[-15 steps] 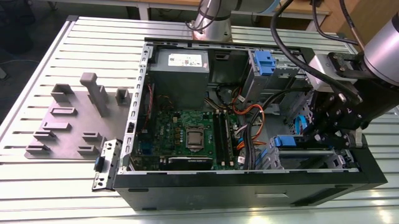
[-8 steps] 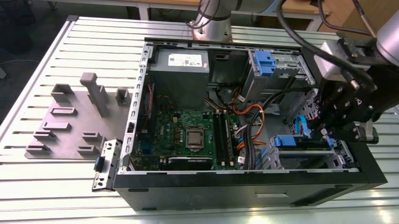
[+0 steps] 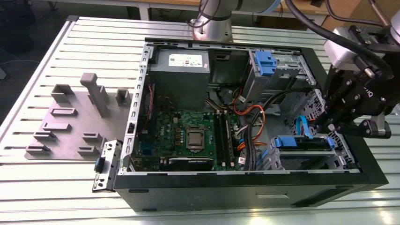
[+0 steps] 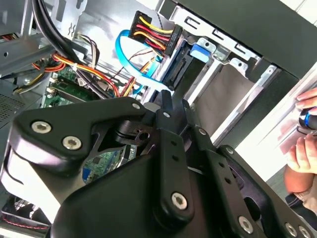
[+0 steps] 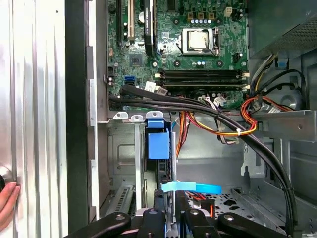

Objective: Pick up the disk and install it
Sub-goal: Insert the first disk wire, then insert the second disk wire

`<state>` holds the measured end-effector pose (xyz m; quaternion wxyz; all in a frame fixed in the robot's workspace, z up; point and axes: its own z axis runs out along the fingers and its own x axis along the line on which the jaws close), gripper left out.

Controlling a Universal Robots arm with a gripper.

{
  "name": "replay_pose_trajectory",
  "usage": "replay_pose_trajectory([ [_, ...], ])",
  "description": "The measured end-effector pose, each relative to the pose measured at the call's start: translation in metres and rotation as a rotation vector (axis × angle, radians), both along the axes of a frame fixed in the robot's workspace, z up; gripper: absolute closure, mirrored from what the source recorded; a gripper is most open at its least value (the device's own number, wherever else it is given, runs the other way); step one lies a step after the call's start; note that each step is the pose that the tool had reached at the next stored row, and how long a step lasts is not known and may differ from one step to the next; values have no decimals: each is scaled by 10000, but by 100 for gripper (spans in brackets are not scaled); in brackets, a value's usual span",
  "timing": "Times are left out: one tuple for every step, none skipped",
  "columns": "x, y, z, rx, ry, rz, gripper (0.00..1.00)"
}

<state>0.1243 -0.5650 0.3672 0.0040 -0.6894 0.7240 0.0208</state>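
Gripper (image 3: 329, 125) fingers part open at disk (image 3: 304, 142) edge; disk seated in bay.

Black case (image 3: 250, 190), green motherboard (image 3: 187, 136), bright blue drive carrier (image 3: 303, 142), orange-red-yellow wires (image 5: 233, 130), pale ribbed tabletop (image 3: 37, 187), black gripper (image 3: 350, 124).

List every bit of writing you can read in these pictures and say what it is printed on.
Black gripper: part of a logo, ending in 'iq'.
White sticker on the grey metal box: print too small to read.
Green circuit board: markings too small to read.
Metal-capped chip on the board: markings blurred.
Blue plastic tab in the drive bay: no print visible.
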Motion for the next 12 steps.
replay_pose_trajectory([
  [15,0,-1,2,0,-1,76],
  [32,0,-1,1,0,-1,76],
  [45,0,-2,2,0,-1,76],
  [54,1,-1,2,-1,-1,76],
  [55,1,-2,2,0,-1,76],
  [55,1,-2,2,0,-2,76],
  [63,0,-2,2,0,-2,76],
  [70,0,-1,1,0,-1,76],
  [70,0,-2,2,0,-1,76],
  [70,0,-2,2,0,-1,76],
  [70,0,-2,2,0,-1,76],
  [71,0,-2,2,0,-1,76],
])
